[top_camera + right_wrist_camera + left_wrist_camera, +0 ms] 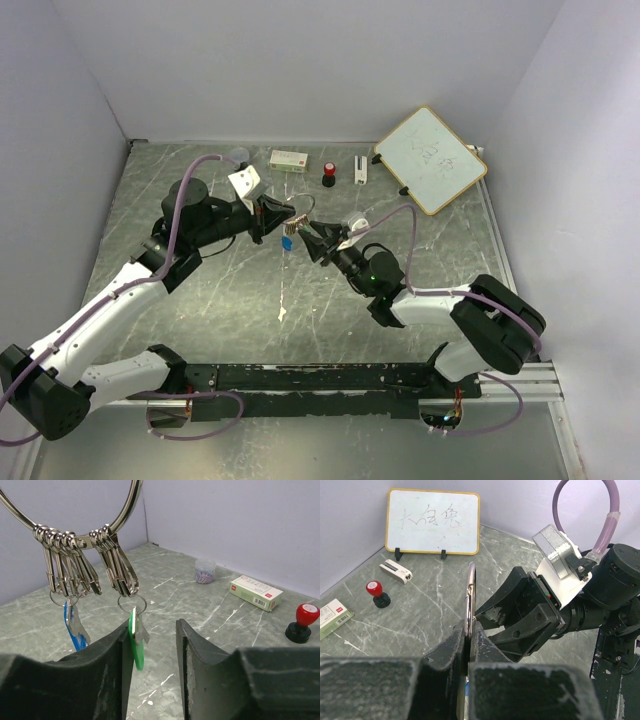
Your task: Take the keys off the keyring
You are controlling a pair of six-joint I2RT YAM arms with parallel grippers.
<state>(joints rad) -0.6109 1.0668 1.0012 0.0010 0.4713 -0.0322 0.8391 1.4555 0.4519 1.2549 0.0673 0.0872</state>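
In mid-air, the large ring is clamped in the left gripper; the right gripper is spread beside the green key.

Keys hanging under keyring (between left claw and right claw), stamp left of whiteboard behind.

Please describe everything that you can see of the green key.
The green key has a flat, bright green plastic head with a small silvery metal part against it. It hangs in the air from a thin wire ring, which hangs from a silver clip on a large metal hoop. It hangs in the gap of the open right gripper, close beside one of its fingers; whether they touch, I cannot tell.
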